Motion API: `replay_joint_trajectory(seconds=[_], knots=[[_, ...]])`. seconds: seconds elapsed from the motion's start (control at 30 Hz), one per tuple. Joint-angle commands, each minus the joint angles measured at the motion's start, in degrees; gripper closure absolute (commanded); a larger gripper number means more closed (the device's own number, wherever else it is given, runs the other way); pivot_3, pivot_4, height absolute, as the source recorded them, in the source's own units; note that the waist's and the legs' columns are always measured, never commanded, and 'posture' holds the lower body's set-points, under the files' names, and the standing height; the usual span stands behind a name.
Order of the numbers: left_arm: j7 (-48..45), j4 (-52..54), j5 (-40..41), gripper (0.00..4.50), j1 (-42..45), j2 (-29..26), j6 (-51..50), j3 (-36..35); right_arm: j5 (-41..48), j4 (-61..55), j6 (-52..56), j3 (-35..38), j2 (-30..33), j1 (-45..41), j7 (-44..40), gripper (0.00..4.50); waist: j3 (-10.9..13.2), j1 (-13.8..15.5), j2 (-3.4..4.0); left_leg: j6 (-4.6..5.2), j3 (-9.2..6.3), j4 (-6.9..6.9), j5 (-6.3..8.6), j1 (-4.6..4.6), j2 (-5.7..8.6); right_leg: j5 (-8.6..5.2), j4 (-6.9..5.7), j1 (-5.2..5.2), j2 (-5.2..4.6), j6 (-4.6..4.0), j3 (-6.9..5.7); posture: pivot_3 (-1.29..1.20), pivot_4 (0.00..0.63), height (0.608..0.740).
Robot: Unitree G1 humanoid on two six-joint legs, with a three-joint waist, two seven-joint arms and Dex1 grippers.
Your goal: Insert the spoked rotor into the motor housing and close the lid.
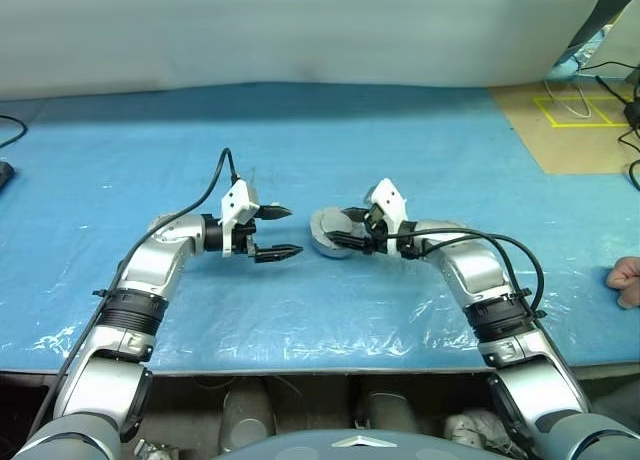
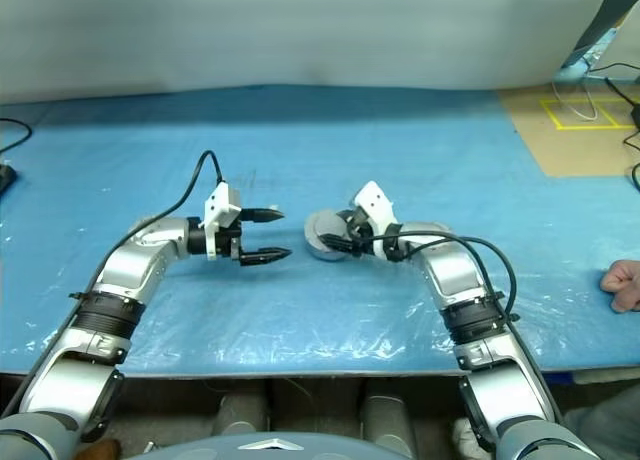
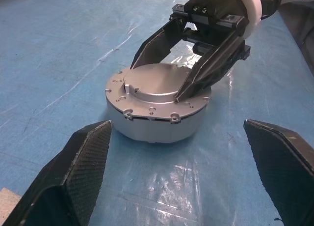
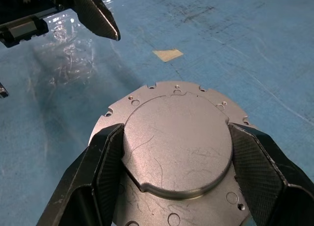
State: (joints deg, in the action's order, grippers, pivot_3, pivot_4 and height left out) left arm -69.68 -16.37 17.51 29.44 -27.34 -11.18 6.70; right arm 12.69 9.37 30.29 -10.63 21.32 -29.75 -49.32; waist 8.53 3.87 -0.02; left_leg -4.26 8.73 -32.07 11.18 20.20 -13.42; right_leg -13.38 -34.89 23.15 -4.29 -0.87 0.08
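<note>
Head view: resting on the blue table (image 1: 300, 310), motor housing (image 1: 330, 232) sitting closed; right gripper (image 1: 352, 238) clamping its raised top, left gripper (image 1: 283, 231) gaping empty beside it. Wrist views: right fingers (image 4: 100, 172) flanking the housing's raised disc.

No legible text, label, brand, number or sign on anything in these views

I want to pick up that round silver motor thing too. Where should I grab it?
Probably by the raised round plate on top of the motor housing, coming from above: its step edge gives fingers something to squeeze. The right gripper already straddles it.
</note>
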Motion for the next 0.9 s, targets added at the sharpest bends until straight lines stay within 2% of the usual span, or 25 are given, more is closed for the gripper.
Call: replay_joint_trajectory(seconds=[0.03, 0.27, 0.9], knots=[[-0.09, 1.15, -0.01, 0.00, 0.95, -0.37, 0.55, -0.41, 0.62, 2.42, 3.76, -1.73, -0.11, 1.11, -2.00, 1.53, 0.00, 0.00, 0.00, 0.00, 0.00, 0.02, 0.00, 0.00, 0.00, 0.00, 0.02, 0.00, 0.00, 0.00, 0.00, 0.00, 0.150, 0.740], [-0.18, 1.29, -0.06, 0.00, 0.95, -0.15, 0.40, -0.11, 3.59, -1.32, 5.78, -0.49, -0.25, 0.41, -4.26, 1.53, 0.00, -0.01, 0.00, 0.00, 0.01, 0.18, 0.00, -0.01, 0.00, 0.00, 0.05, 0.03, 0.01, 0.00, -0.03, 0.00, 0.150, 0.740], [-0.13, 1.37, -0.17, 0.00, 0.52, -0.05, 0.66, -0.17, -5.75, 4.05, -1.98, -5.87, 0.58, 3.75, -2.19, 1.53, -0.01, -0.17, -0.01, -0.04, 0.07, 0.27, 0.03, -0.13, 0.01, -0.02, 0.07, 0.02, 0.01, -0.03, 0.02, 0.00, 0.150, 0.740]])
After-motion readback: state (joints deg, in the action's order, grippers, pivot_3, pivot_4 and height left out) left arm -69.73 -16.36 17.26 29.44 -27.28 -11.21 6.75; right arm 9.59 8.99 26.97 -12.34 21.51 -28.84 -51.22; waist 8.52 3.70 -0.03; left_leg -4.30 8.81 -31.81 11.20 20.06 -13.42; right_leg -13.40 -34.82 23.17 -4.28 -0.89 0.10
